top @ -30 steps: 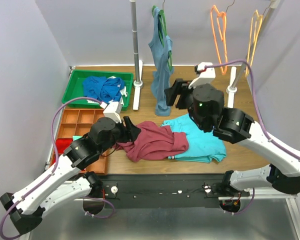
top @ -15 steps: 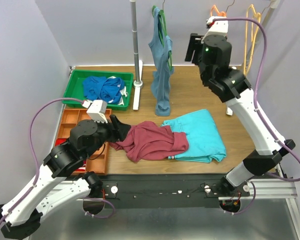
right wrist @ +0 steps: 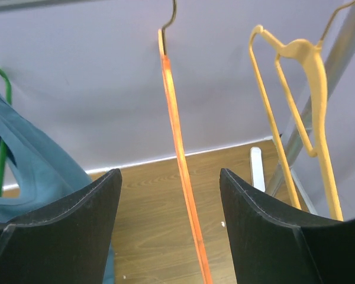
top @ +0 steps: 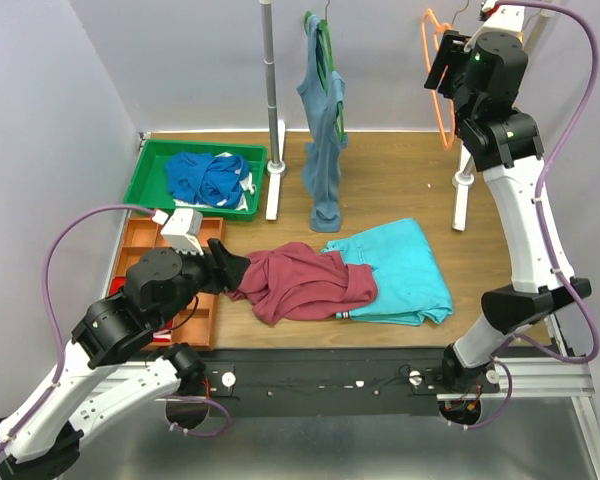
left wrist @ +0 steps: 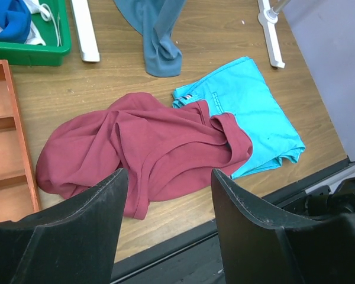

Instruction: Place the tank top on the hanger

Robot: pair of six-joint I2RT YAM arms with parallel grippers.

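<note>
Up top, R tool (right wrist: 168, 173) agape facing hanger (right wrist: 176, 118); tank top (left wrist: 148, 148) crumpled.

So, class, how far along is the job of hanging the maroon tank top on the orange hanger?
Nothing is done yet: the tank top lies crumpled on the table, partly over a turquoise garment. In hand: the open right gripper faces the hanger; the open left gripper hovers over the tank top. Left: grasping both and threading.

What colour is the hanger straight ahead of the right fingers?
Bright orange; the hanger shows best in the right wrist view.
</note>
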